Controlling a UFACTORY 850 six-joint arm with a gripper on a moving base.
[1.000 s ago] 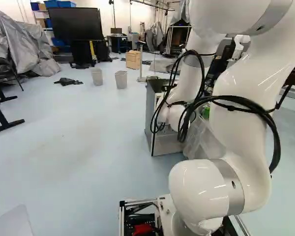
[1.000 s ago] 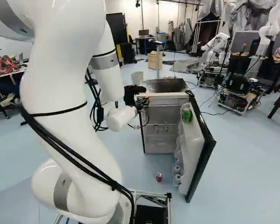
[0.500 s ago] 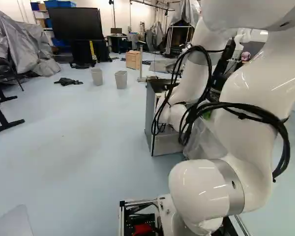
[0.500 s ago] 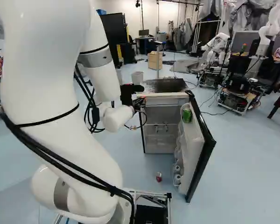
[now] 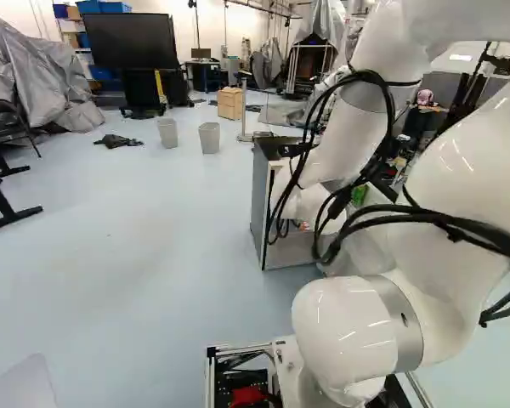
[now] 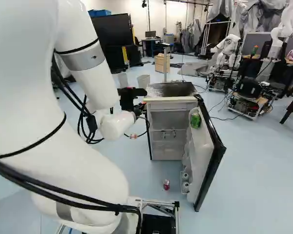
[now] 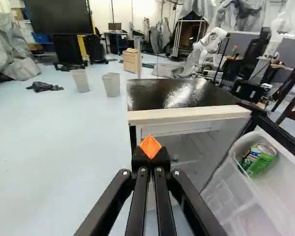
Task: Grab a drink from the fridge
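Observation:
My gripper [image 6: 139,108] shows at the end of the arm in the right base view, just left of the open fridge's upper front edge. In the wrist view the gripper [image 7: 151,146] is shut, its orange pads together with nothing between them. Ahead of it stands the fridge [image 7: 189,114], its door [image 6: 211,156] swung open to the right. A green can [image 7: 258,160] lies tilted in the door's top shelf, beyond and to one side of the fingers. Lower in the door are pale round-ended items [image 6: 185,176], too small to identify.
A small red can [image 6: 166,185] is on the floor before the fridge. Two grey bins [image 5: 167,133] and a wooden cabinet [image 5: 230,103] stand farther off. Another robot [image 6: 227,48] and wheeled equipment [image 6: 247,100] are beyond the door's side.
The arm has drawn back toward the base, its wrist shifting left in the right base view and slightly right in the left one. Fridge, door and cans keep their places; the base has not moved.

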